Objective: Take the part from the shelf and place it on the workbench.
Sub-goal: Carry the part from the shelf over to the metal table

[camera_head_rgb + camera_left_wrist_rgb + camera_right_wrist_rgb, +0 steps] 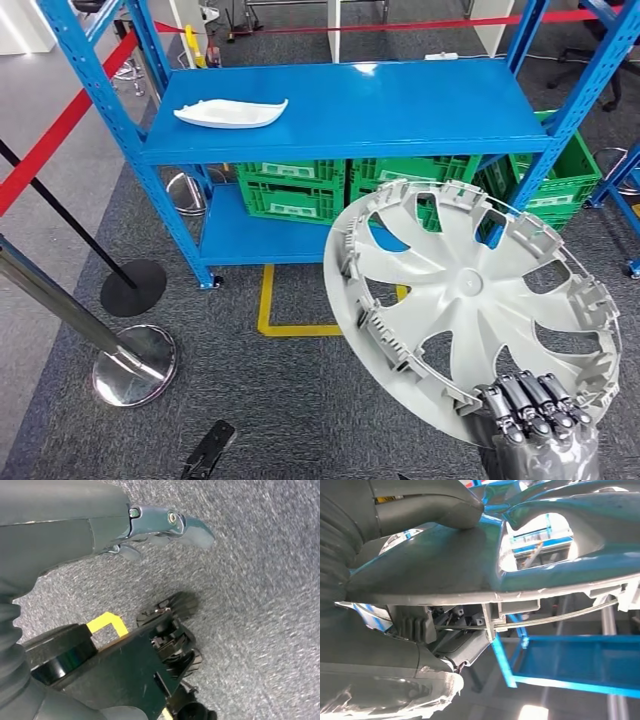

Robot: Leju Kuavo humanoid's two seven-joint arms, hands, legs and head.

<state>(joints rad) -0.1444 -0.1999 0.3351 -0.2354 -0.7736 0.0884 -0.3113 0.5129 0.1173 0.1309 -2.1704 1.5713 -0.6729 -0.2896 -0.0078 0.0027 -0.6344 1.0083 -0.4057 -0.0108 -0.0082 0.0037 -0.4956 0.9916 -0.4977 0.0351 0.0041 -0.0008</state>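
Your right hand (540, 412) grips the round silver-grey plastic wheel cover (468, 300) by its lower rim, fingers curled over the edge, holding it tilted in the air before the blue metal shelf (423, 105) (a white curved plastic part (230, 112) lies on top). Your left hand (151, 527) hangs over grey carpet (264, 580), fingers extended, holding nothing.
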